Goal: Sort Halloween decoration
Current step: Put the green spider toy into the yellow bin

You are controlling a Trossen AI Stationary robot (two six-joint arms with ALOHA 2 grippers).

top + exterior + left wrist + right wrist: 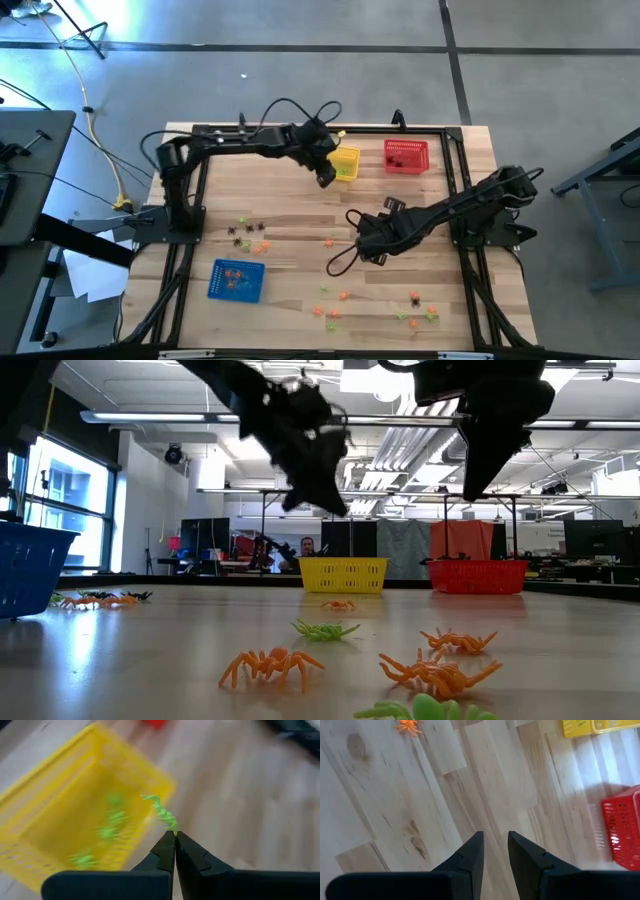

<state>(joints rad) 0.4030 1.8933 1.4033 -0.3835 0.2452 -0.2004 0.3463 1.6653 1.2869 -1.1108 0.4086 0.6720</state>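
The Halloween decoration lies scattered over the wooden bench (pixel 300 215) in small groups: we see black and orange trinkets (pixel 248 234) near the left side, orange and light green ones (pixel 330 308) toward the front, and another mixed cluster (pixel 418 308) at the front right. From bench level we make them out as little spiders, an orange spider (pixel 270 663) and a green spider (pixel 324 629) among them.

Our left gripper (pixel 175 836) hangs above the bench just beside the yellow basket (pixel 346 164), its fingers pressed together on a light green trinket (pixel 162 813) that sticks out from the tips. In the left wrist view, several blurred green pieces (pixel 107 827) already lie inside that yellow basket.

Our right gripper (pixel 495 840) hovers over bare wood near the middle of the bench, its fingers parted a little with nothing between them. One orange trinket (pixel 408 726) lies well apart from it.

The red basket (pixel 406 156) stands at the far edge, just right of the yellow one, with dark pieces inside. The blue basket (pixel 236 279) sits at the front left and holds orange pieces. A person shows in the room beyond the bench.
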